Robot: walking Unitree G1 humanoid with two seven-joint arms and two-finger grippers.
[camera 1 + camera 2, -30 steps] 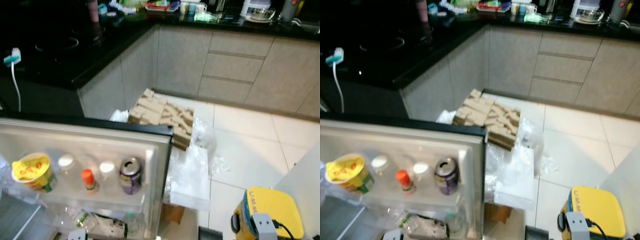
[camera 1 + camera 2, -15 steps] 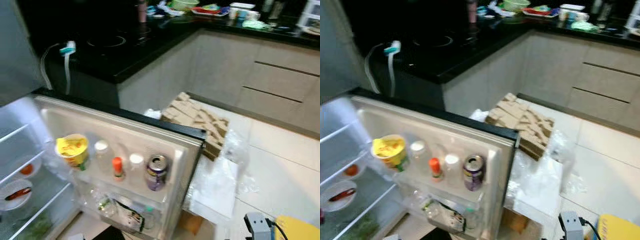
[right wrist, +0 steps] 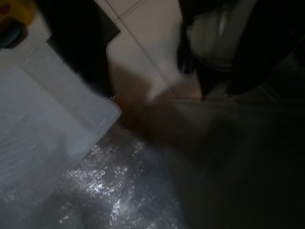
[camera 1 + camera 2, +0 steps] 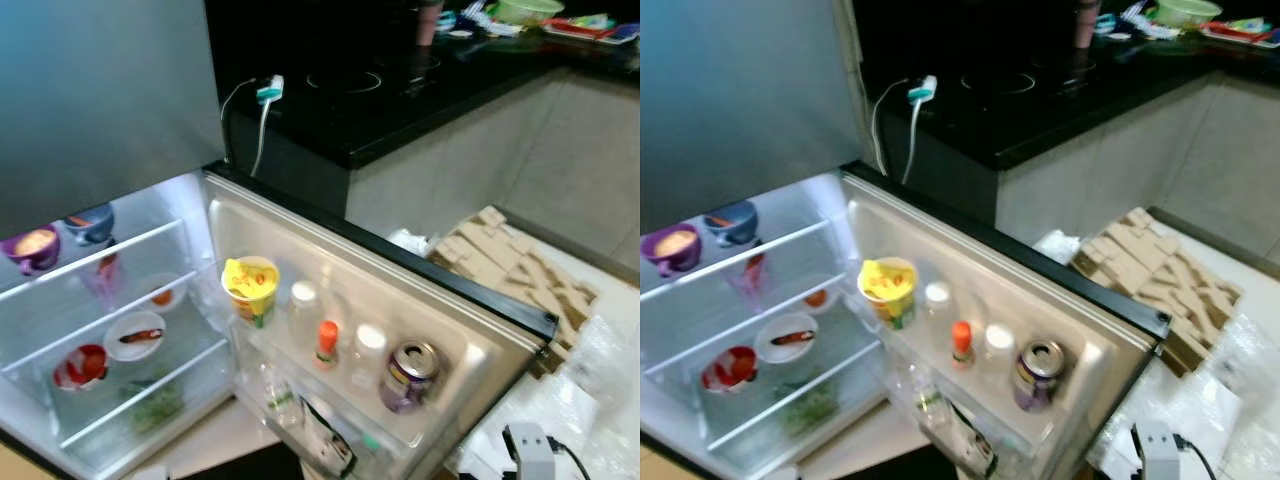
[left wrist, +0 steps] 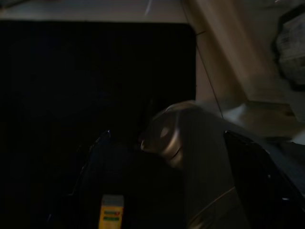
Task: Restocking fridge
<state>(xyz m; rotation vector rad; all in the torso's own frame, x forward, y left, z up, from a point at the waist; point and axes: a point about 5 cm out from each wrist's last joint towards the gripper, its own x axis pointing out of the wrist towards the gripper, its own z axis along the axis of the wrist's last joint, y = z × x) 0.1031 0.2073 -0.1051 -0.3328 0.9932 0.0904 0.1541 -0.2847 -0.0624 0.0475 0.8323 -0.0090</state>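
Fridge (image 4: 215,215) open, door (image 4: 400,300) swung wide, above and ahead of right gripper (image 3: 143,62). Right fingers spread, holding nothing, low over floor plastic (image 3: 71,157). Left gripper: cannot tell. Risk: arm swing knocks can (image 4: 408,376) off door shelf; foot snags plastic.

Desk: we see a black, glossy desk (image 4: 420,95) running along the far side, with a hob set into it (image 4: 345,82).
Cabinets: we note plain beige cabinet fronts (image 4: 470,165) below that desk.
Floor: we see pale tiles (image 3: 147,52), partly covered by clear plastic sheeting (image 4: 600,385) and a stack of cardboard packing pieces (image 4: 515,265).
Cable: we spot a white cable with a teal plug (image 4: 268,92) hanging over the desk edge.
Upper fridge door: we face a grey-blue panel (image 4: 100,90) on the left.
Light: we find the room dim.
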